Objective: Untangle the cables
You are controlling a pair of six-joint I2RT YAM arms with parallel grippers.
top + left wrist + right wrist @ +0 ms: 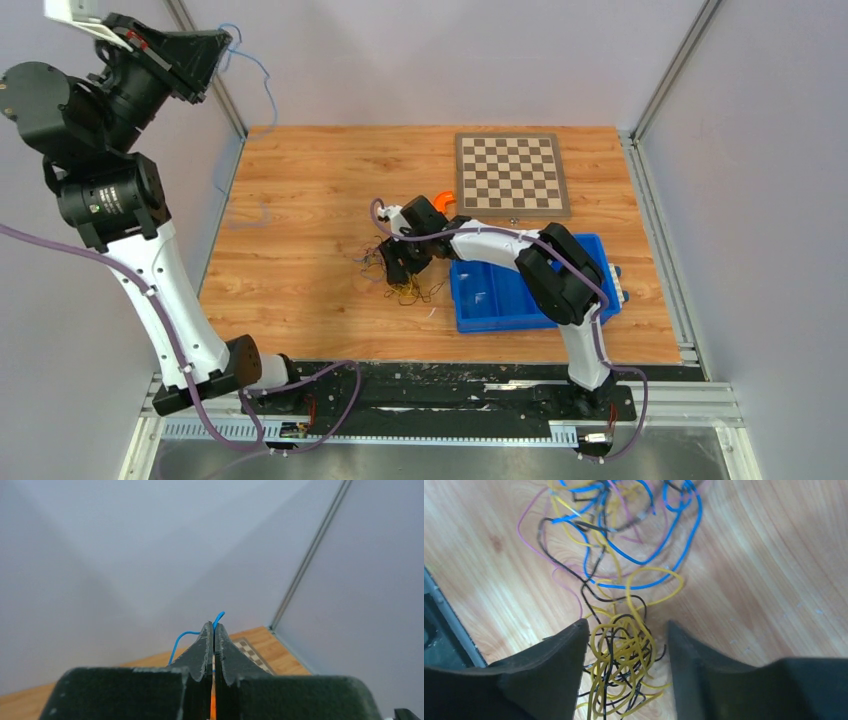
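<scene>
Blue cable (186, 633) held apart
Left gripper (214, 626) pinches it high, to keep it off the rest; right gripper (626, 630) stands released, yellow-black knot (621, 666) between its fingers.

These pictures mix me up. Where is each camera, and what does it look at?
Top: above and behind, looking down at the table; both arms show.
Left wrist: up high, facing walls; left gripper shut on blue cable.
Right wrist: low, facing down; open right gripper straddles the cables.
Top and right wrist share the cables.
</scene>
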